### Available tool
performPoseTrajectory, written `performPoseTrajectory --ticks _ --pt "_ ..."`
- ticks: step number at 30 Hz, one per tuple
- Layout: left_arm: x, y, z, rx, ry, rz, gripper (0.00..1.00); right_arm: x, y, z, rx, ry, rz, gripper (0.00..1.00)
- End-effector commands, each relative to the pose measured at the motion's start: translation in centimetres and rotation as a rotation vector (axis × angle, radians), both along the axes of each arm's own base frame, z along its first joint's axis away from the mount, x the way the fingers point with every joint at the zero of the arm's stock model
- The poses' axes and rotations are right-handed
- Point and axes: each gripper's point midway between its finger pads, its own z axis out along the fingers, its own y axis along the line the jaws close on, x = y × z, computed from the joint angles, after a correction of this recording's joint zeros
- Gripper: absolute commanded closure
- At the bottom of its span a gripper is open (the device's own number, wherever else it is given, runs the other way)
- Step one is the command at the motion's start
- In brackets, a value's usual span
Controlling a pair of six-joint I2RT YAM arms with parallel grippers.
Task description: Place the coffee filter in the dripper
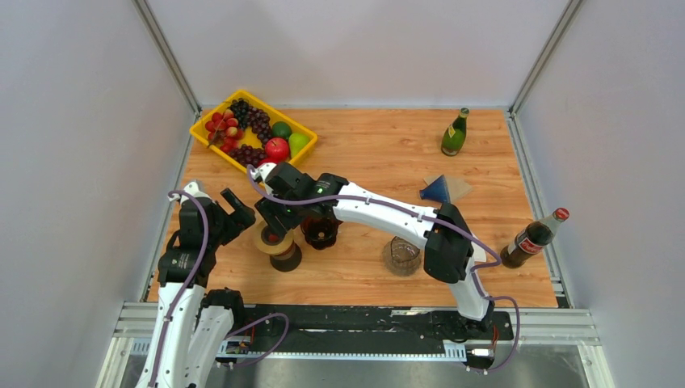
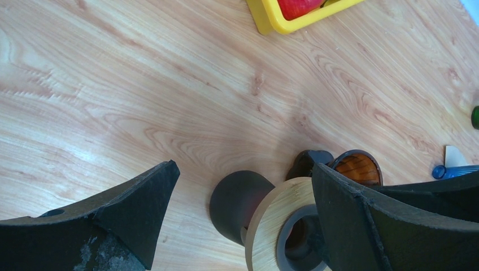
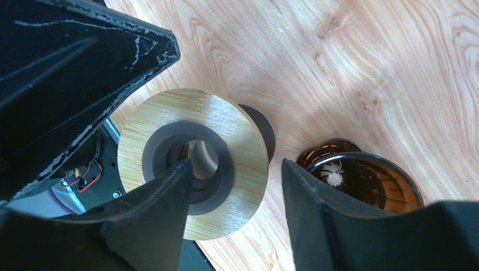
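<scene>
**A:** Largest worry first?

**B:** Right arm [image 1: 388, 212], stretched low across the surface [image 1: 380, 145] toward the left. Right jaws parted above the bamboo-topped stand [image 3: 226, 121], gripping nothing, with one fingertip [image 3: 164, 209] right over the stand's hole. Could clip the bamboo ring on lifting and tip the stand.

**A:** And the left side?

**B:** Left jaws spread wide, empty, open toward that same stand from the left. Crowded there, so likely to bump the right jaws if brought in together.

**A:** Next down?

**B:** Glass server [image 1: 401, 255], just beside the right arm's elbow. Easy to knock during a swing to the right.

**A:** Then the dripper?

**B:** Amber dripper [image 1: 321, 232], upright just right of the stand, no filter in it. Probably light, so apt to slide or topple under a careless push.

**A:** Smallest?

**B:** Coffee filter [image 1: 459, 187], flat on the surface well to the right, close beside a blue cone [image 1: 434, 191], not yet picked up. Thin paper, so hard to pinch off wood, and prone to crumpling or dragging the cone along.
</scene>
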Motion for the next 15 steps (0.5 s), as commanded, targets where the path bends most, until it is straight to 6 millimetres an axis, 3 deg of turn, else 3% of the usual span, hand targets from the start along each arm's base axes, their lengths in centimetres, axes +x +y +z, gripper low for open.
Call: performPoseTrajectory --ticks 1,6,10,15 --pt "0.2 -0.4 0.9 -0.003 -0.027 -0.024 0.0 0.6 0.4 3.5 0.064 -0.052 -0.032 0.35" --pt "0.3 -0.7 1.0 -0.011 -0.034 -0.043 0.0 2.5 -1.1 5.4 0.056 -0.152 -0.126 0.16" --pt "0.4 -1.3 0.9 -0.026 -0.039 -0.075 0.0 4.4 -3.7 6.6 0.051 -0.204 -0.239 0.01" --pt "0.5 -3.8 0.8 -0.113 -0.055 -0.188 0.0 7.6 -9.2 7.9 0.057 -0.243 -0.441 0.0"
